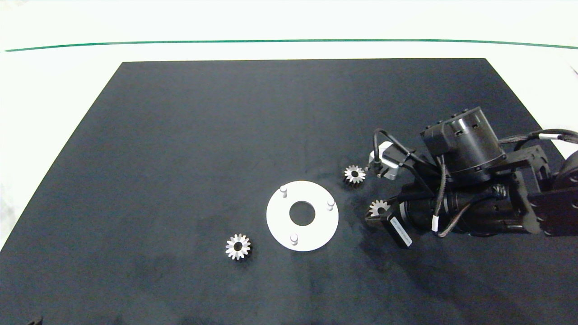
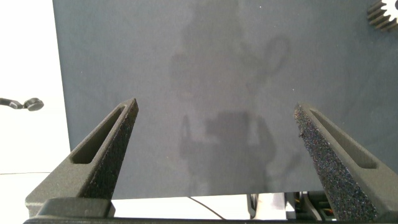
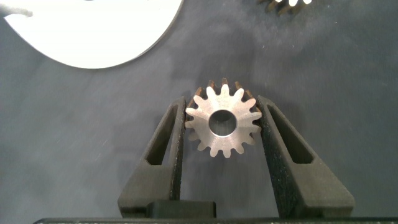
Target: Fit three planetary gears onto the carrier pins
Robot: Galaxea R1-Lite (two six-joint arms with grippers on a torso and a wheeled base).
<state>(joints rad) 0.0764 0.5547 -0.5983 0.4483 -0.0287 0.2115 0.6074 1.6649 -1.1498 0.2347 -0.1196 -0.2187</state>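
Note:
Three silver planetary gears are in view, two of them on the dark mat. One gear [image 1: 378, 207] [image 3: 222, 121] sits between the fingers of my right gripper [image 1: 374, 213] [image 3: 222, 107], which is shut on it, both pads against its teeth, just right of the white carrier disc [image 1: 316, 232] [image 3: 93, 37]. A second gear [image 1: 355, 174] [image 3: 283, 3] lies just beyond it, and a third gear [image 1: 238, 247] lies left of the disc. All three carrier pins [image 1: 283, 190] [image 1: 330, 204] [image 1: 294, 238] stand bare. My left gripper [image 2: 216, 106] hangs open over the mat, outside the head view.
The dark mat [image 1: 180, 135] covers most of the white table, with a green line along the far side. A gear's edge [image 2: 382, 12] shows in a corner of the left wrist view. The right arm's body [image 1: 469, 180] fills the mat's right side.

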